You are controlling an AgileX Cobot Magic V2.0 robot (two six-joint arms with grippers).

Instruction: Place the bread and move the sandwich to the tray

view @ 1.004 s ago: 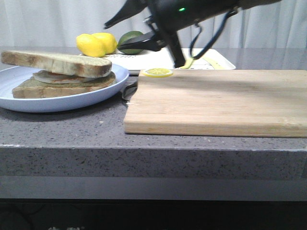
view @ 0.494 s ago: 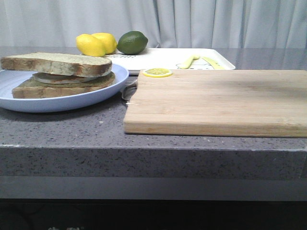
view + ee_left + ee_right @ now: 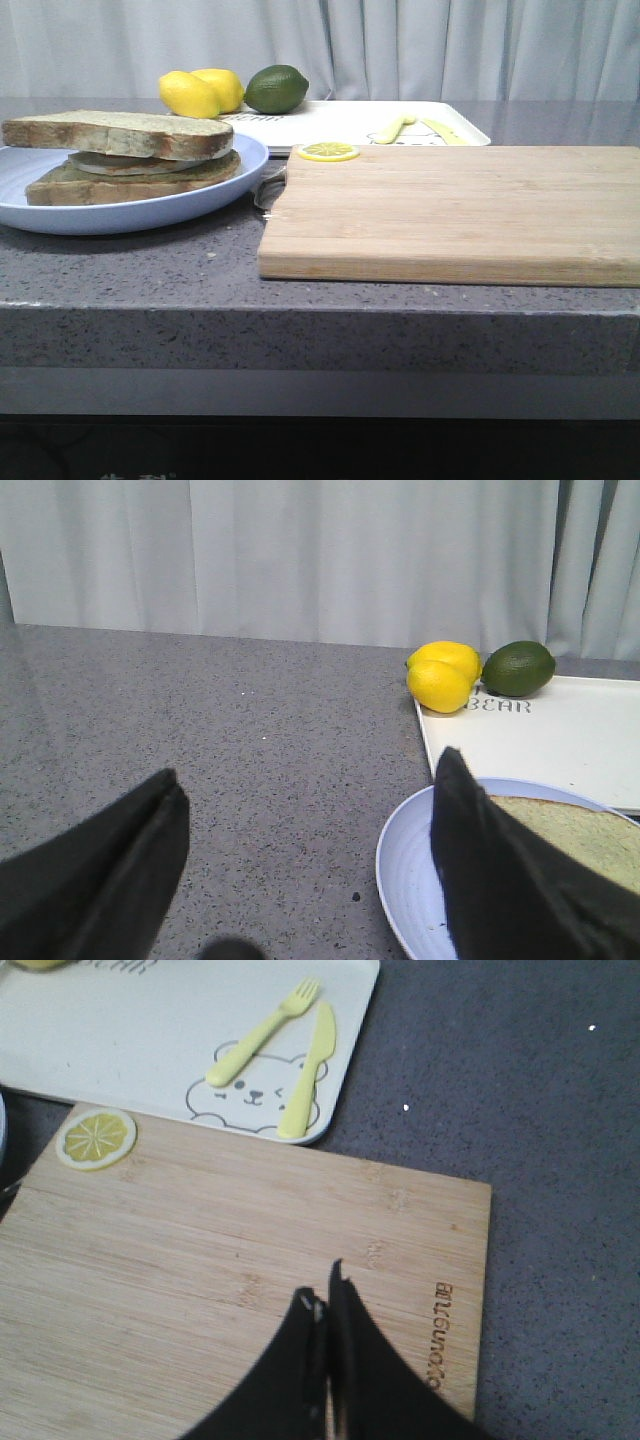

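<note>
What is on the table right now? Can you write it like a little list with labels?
sandwich: stacked bread on top, resting on the blue plate
tray: white, behind the cutting board, holding a yellow fork and knife
fruit: two lemons, one lime
lemon slice: on the board's corner
left fingers: open, empty
right fingers: shut, empty

board (image 3: 450,210): bare, passable | tray (image 3: 330,122): lemons (image 3: 200,92), lime (image 3: 276,88) at left corner

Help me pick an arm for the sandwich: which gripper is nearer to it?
Left. The left gripper hangs open beside the plate holding the sandwich; the right gripper is shut over the cutting board.
</note>
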